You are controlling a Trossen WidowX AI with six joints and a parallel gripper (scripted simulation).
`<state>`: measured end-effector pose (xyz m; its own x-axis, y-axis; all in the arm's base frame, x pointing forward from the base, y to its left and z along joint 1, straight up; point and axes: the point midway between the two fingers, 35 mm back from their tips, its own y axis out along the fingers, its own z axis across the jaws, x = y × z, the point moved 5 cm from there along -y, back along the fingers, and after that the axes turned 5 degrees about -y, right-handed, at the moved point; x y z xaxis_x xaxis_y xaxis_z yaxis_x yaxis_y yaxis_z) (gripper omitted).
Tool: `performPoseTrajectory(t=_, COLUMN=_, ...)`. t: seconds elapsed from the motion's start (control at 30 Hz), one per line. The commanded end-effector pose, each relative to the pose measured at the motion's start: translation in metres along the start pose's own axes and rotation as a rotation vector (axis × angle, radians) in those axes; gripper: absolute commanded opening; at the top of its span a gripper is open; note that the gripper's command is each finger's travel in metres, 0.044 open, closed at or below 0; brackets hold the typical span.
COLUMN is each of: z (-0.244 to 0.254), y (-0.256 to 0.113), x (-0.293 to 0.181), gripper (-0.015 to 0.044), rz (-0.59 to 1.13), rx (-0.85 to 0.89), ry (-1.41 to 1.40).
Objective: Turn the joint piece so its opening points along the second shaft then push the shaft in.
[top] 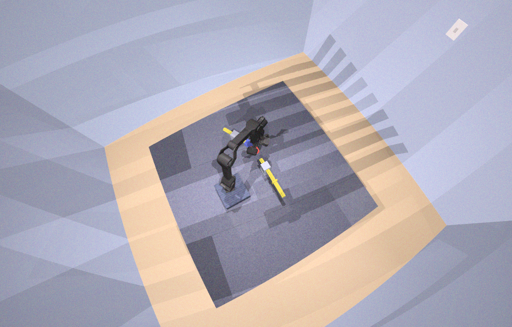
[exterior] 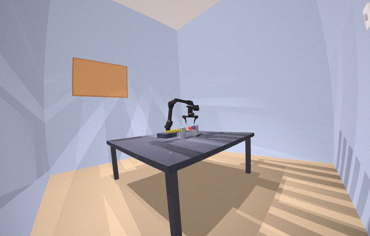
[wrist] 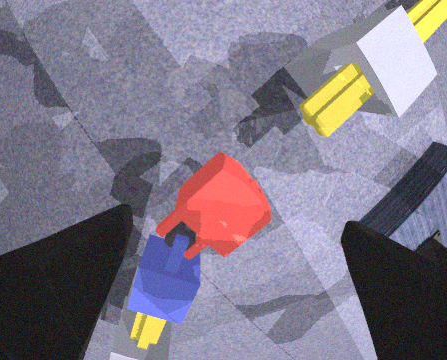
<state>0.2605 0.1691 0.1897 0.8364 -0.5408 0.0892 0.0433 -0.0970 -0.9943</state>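
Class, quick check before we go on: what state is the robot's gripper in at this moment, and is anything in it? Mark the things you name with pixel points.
Gripper [top: 258, 145] [exterior: 190, 122] [wrist: 243, 224]: open wide, holding nothing; the red joint piece [top: 258, 150] [exterior: 190, 128] [wrist: 223, 210] is not gripped.

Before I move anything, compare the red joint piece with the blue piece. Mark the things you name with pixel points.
The red joint piece [exterior: 190, 128] [wrist: 225, 205] is broad and rounded at its far end; the blue piece [wrist: 168, 277] is narrower and boxier. The red piece has two prongs, while the blue piece has a single tab toward them. Both lie outside the open end effector's [wrist: 237, 222] grip.
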Motion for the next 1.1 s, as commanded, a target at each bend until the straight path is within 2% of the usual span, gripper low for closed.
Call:
performPoseTrajectory(t=0.0, z=-0.001, y=-0.011, x=0.001, gripper=0.0440, rz=0.015, rx=0.015, ry=-0.117)
performPoseTrajectory(t=0.67, z=-0.019, y=-0.069, x=0.007, gripper=0.0440, rz=0.041, rx=0.105, ry=-0.793)
performPoseTrajectory(t=0.87, z=-0.020, y=-0.071, x=0.007, gripper=0.0440, rz=0.040, rx=0.109, ry=-0.815)
performPoseTrajectory(t=1.07, z=-0.023, y=-0.066, x=0.012, gripper=0.0440, rz=0.060, rx=0.119, ry=-0.720)
